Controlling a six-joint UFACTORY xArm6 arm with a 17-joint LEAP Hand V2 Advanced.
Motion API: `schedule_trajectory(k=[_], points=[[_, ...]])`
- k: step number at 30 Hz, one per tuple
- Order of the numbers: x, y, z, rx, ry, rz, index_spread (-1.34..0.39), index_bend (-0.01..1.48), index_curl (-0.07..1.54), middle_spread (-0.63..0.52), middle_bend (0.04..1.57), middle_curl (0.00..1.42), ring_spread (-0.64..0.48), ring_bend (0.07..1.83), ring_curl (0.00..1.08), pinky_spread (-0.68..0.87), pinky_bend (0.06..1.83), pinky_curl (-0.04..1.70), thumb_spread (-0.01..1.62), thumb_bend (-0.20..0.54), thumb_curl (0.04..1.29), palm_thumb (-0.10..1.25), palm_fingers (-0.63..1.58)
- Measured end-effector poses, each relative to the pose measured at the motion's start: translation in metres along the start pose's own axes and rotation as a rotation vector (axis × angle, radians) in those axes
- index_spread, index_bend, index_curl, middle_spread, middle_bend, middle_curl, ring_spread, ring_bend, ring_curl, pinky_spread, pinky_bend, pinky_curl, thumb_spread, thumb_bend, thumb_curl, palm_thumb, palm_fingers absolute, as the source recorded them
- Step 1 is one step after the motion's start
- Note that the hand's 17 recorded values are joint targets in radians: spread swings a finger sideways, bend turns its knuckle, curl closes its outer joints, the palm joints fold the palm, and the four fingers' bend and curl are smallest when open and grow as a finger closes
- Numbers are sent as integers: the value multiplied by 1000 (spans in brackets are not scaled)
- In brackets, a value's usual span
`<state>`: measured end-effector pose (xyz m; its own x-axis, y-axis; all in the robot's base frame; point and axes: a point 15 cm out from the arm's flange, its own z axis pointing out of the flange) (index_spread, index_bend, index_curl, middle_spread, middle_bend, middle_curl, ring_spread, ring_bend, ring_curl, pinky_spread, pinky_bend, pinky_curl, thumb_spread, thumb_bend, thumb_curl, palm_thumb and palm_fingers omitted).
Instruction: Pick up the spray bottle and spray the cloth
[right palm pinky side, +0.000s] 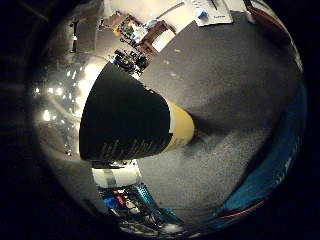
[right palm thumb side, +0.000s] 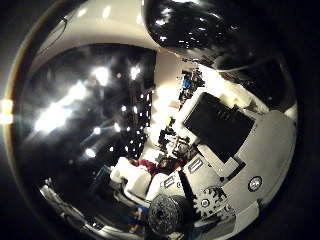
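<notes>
A grey table surface (right palm pinky side: 235, 100) fills most of the little-finger side view. The spray bottle (right palm pinky side: 130, 122), black-labelled with a yellow body, looms large there, close against the palm, its far end resting on or just above that surface. A blue cloth (right palm pinky side: 272, 165) lies at the table's edge, apart from the bottle. White and black parts of the hand (right palm thumb side: 225, 145) show in the thumb-side view; whether its fingers curl round the bottle cannot be told.

The hand (right palm thumb side: 225, 155) is blocky white and black plastic; a small grey gear (toothed) shows.
</notes>
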<state>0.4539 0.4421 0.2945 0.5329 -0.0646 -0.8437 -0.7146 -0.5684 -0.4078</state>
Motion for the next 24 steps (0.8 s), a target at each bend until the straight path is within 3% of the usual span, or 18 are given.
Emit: schedule_trajectory(k=[3, 5, 6, 9, 12, 15, 17, 24], points=[[6, 10, -3, -46, 40, -8, -232, 694, 676, -73, 1042, 522, -131, 1304, 491, -371, 955, 949, 787, -34, 710, 798, 981], [11, 19, -4, -84, 69, -14, -302, 447, 632, -104, 894, 489, -150, 1245, 469, -433, 1018, 884, 819, -28, 683, 788, 783], [13, 23, -4, -102, 78, -16, -322, 420, 628, -104, 874, 487, -155, 1215, 466, -430, 1000, 884, 846, -27, 673, 785, 669], [14, 38, -4, -165, 87, -14, -443, 441, 568, -75, 662, 410, -110, 1013, 386, -244, 772, 826, 982, -35, 593, 737, 209], [16, 48, -5, -208, 102, -15, -448, 368, 507, -30, 533, 363, -44, 843, 321, -9, 712, 775, 1018, -40, 521, 682, 14], [17, 52, -13, -223, 122, -20, -432, 264, 423, 2, 415, 323, 20, 689, 253, 241, 624, 660, 1015, -34, 442, 639, -15], [16, 53, -17, -224, 124, -18, -419, 216, 399, 8, 356, 309, 45, 610, 230, 312, 582, 607, 1010, -31, 412, 630, -18], [-1, 52, -46, -212, 125, -24, -402, 166, 336, 12, 242, 301, 80, 480, 205, 374, 503, 474, 1014, -25, 357, 640, 57]])
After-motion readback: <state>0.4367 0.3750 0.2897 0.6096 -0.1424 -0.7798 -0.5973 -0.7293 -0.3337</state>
